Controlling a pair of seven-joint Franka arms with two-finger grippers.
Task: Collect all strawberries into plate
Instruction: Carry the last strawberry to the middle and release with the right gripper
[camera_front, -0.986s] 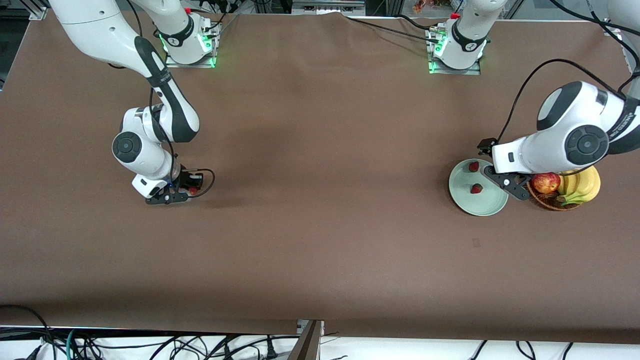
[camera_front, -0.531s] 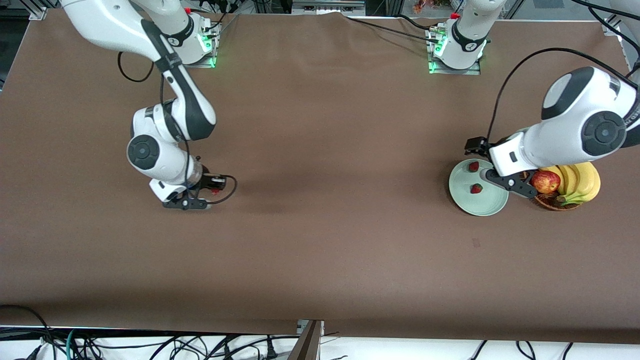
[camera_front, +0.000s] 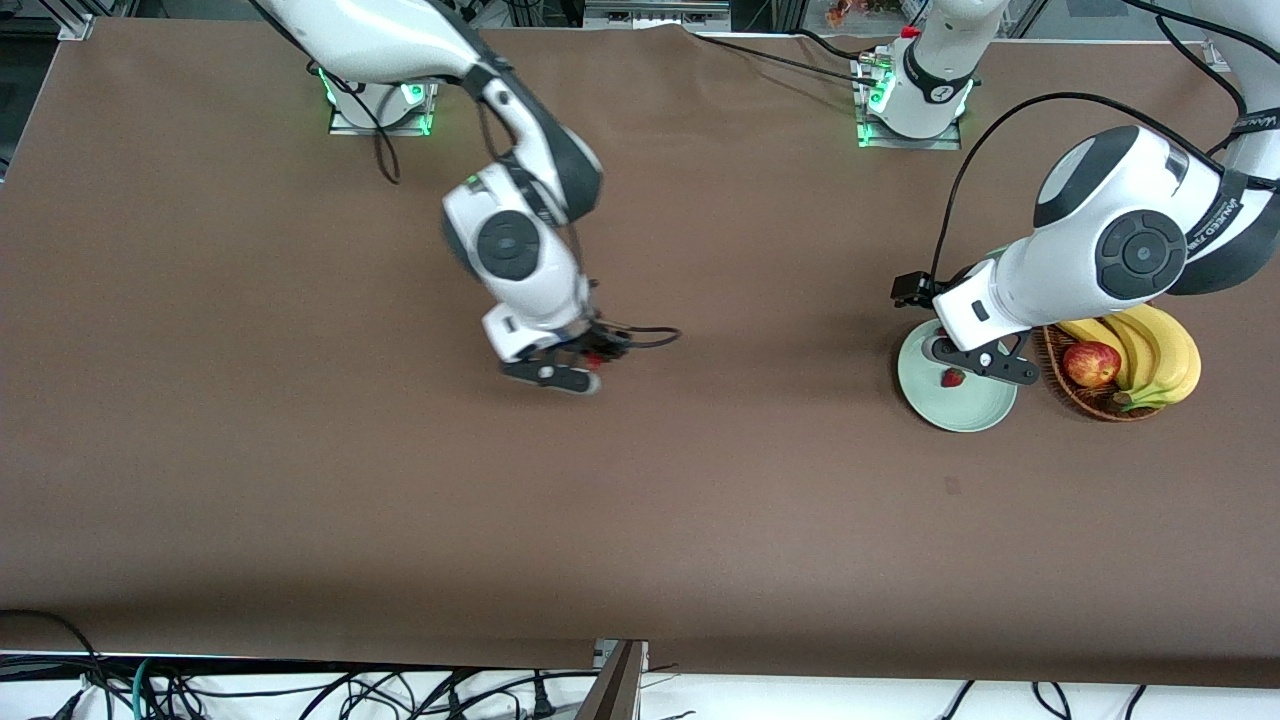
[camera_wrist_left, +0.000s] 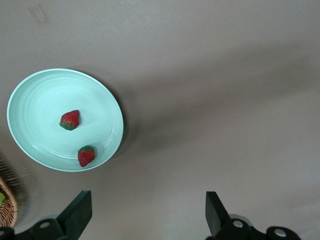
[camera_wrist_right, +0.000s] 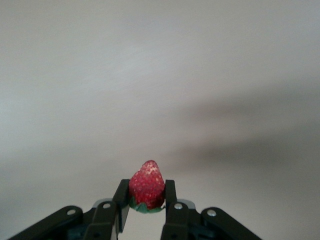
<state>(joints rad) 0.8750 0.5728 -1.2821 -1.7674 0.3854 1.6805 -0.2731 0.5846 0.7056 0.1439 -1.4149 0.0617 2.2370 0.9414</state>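
A pale mint-green plate (camera_front: 962, 408) lies toward the left arm's end of the table. The left wrist view shows its rim (camera_wrist_left: 35, 90) and two strawberries (camera_wrist_left: 70, 120) (camera_wrist_left: 86, 155) lying in it. In the front view only one of these strawberries (camera_front: 953, 377) shows; the left arm covers the second. My left gripper (camera_front: 980, 362) hangs over the plate's edge, open and empty (camera_wrist_left: 149, 210). My right gripper (camera_front: 572, 368) is over the middle of the table, shut on a third strawberry (camera_wrist_right: 147, 184), tip pointing away from the wrist.
A brown wicker basket (camera_front: 1062, 385) stands beside the plate, toward the left arm's end of the table. It holds a red apple (camera_front: 1091, 363) and bananas (camera_front: 1155, 350). Its rim (camera_wrist_left: 6, 210) shows in the left wrist view. Brown cloth covers the table.
My right arm has carried its strawberry from the right arm's end of the table to the middle. My left gripper has slid over the plate and now covers one berry.
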